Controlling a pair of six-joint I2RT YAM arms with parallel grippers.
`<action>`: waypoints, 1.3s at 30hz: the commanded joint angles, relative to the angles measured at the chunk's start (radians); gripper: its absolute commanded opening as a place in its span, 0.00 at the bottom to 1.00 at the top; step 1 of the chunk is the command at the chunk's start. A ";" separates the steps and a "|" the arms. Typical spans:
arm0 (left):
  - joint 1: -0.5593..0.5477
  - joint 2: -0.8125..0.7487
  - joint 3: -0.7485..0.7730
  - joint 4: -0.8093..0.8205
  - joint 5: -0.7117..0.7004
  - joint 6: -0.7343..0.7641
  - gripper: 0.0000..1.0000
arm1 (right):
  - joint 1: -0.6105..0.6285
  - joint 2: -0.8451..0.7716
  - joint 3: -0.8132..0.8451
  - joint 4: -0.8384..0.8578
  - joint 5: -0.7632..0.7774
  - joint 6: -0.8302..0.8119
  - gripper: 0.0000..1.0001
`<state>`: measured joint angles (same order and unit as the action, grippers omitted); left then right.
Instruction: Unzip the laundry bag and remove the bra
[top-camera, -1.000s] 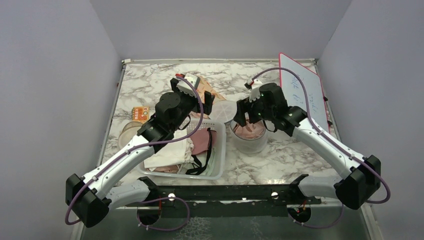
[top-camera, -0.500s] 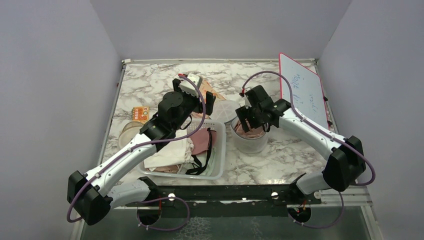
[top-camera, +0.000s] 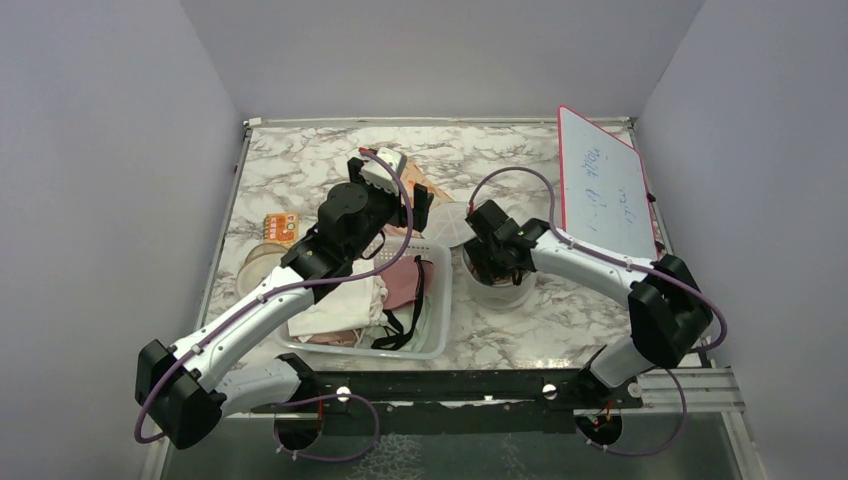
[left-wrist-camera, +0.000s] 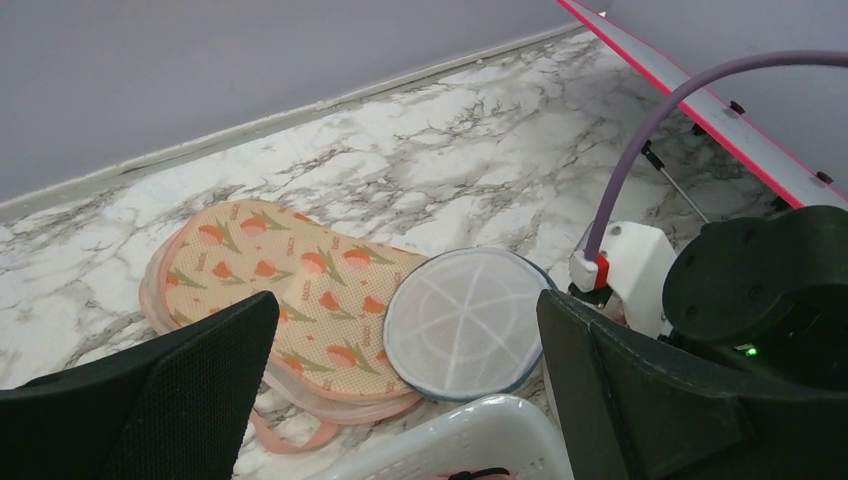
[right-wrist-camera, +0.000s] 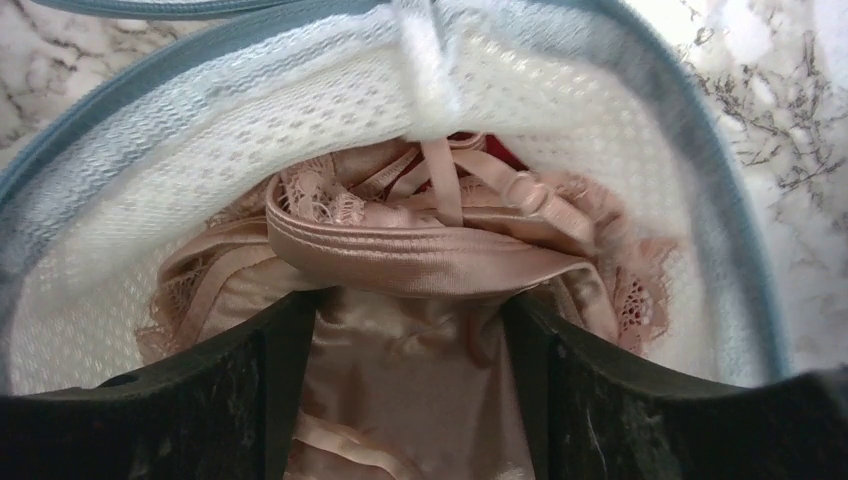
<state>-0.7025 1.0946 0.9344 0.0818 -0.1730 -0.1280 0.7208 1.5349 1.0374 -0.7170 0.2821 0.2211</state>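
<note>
The laundry bag (top-camera: 505, 290) stands upright on the table right of the basket, unzipped at the top, with its round mesh lid (left-wrist-camera: 465, 322) flipped back flat on the table. My right gripper (right-wrist-camera: 410, 310) is down inside the bag (right-wrist-camera: 600, 110). It is open, with its jaws on either side of the peach satin and lace bra (right-wrist-camera: 420, 250). A sliver of something dark red shows, behind that garment at the bag's far wall. My left gripper (left-wrist-camera: 405, 305) is open and empty, held above the basket's far rim near the lid.
A white slatted basket (top-camera: 441, 300) with pink, white and black-strapped garments lies left of the bag. A floral pouch (left-wrist-camera: 290, 285) lies behind it. A red-framed whiteboard (top-camera: 605, 185) leans at the right wall. An orange card (top-camera: 281, 227) and a round dish (top-camera: 258, 265) are at left.
My right gripper has dropped from above the bag's mouth down into the bag, with the arm swinging in from the right. The left arm has barely moved.
</note>
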 joint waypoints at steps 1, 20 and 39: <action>-0.005 0.004 0.012 0.009 0.008 -0.006 0.99 | 0.021 0.029 -0.028 0.071 0.108 0.052 0.58; -0.006 0.012 0.015 0.007 0.023 -0.017 0.99 | 0.023 -0.271 0.047 0.008 -0.001 0.045 0.01; -0.008 0.018 0.015 0.004 0.016 -0.015 0.99 | 0.022 -0.422 0.224 0.001 -0.012 0.038 0.01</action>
<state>-0.7063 1.1187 0.9340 0.0814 -0.1684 -0.1364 0.7387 1.1568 1.2118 -0.7189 0.2836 0.2604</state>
